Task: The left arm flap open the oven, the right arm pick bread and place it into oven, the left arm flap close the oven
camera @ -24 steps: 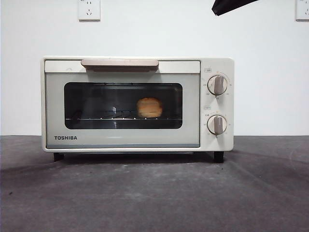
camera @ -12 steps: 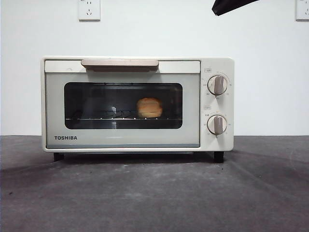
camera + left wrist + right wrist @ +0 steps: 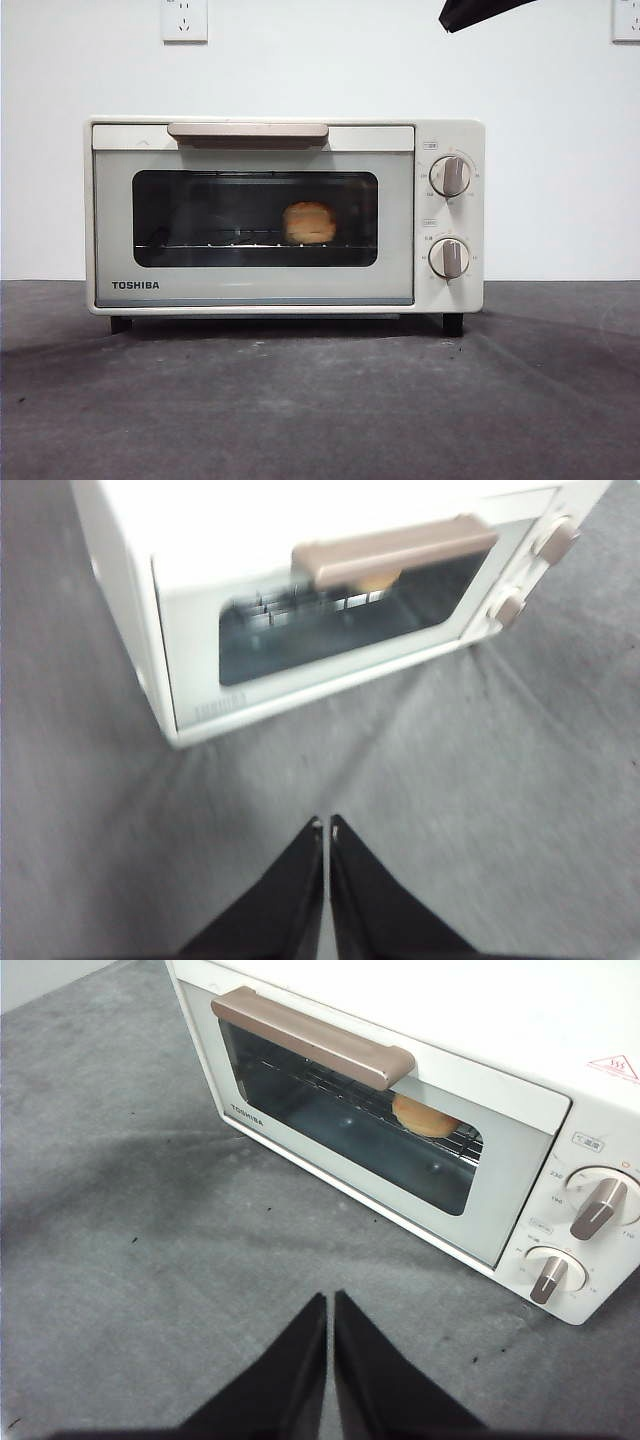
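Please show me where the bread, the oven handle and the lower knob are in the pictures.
bread (image 3: 309, 222): front view, middle of the loaf behind the door glass.
oven handle (image 3: 248, 131): front view, centre of the beige bar.
lower knob (image 3: 450, 258): front view, its raised grip.

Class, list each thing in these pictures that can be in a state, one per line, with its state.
oven: door shut, standing on the table.
bread: inside the oven, on the wire rack.
left gripper: shut, empty, clear of the oven.
right gripper: shut, empty, clear of the oven.
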`<act>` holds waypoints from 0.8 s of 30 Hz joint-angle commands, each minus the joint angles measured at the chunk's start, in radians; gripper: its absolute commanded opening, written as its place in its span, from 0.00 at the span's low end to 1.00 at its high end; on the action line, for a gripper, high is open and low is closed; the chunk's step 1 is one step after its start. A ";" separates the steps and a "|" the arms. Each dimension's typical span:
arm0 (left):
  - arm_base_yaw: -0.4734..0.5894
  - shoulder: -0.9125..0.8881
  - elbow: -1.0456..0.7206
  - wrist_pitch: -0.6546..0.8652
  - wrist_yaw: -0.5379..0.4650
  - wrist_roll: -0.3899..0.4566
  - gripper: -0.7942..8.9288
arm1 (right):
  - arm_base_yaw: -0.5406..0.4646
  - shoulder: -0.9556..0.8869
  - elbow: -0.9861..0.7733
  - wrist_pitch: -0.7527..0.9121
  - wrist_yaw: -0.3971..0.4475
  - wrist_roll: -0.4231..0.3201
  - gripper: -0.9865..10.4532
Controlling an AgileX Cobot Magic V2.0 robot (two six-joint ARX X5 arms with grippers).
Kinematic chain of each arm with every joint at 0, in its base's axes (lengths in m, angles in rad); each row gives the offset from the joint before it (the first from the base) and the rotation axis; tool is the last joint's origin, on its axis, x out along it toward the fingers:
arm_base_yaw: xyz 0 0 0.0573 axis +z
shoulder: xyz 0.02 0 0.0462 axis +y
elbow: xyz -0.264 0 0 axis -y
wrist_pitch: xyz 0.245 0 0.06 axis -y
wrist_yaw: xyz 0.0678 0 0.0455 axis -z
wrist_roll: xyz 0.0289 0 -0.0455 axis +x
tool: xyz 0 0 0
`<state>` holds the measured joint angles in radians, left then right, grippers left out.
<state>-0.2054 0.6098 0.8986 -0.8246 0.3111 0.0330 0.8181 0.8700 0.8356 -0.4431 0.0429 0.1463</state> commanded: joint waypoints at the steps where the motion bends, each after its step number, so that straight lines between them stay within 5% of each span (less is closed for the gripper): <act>1: 0.020 -0.050 -0.004 0.182 -0.005 0.060 0.10 | 0.011 0.004 0.010 0.010 0.003 0.010 0.09; 9: 0.106 -0.233 -0.272 0.802 -0.151 0.067 0.10 | 0.011 0.004 0.010 0.010 0.003 0.010 0.09; 17: 0.165 -0.416 -0.548 0.870 -0.264 0.068 0.10 | 0.011 0.004 0.010 0.010 0.003 0.010 0.09; 24: 0.180 -0.525 -0.732 0.863 -0.268 0.068 0.10 | 0.011 0.004 0.010 0.010 0.003 0.010 0.09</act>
<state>-0.0277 0.0902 0.1768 0.0303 0.0479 0.0914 0.8181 0.8700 0.8356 -0.4431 0.0452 0.1467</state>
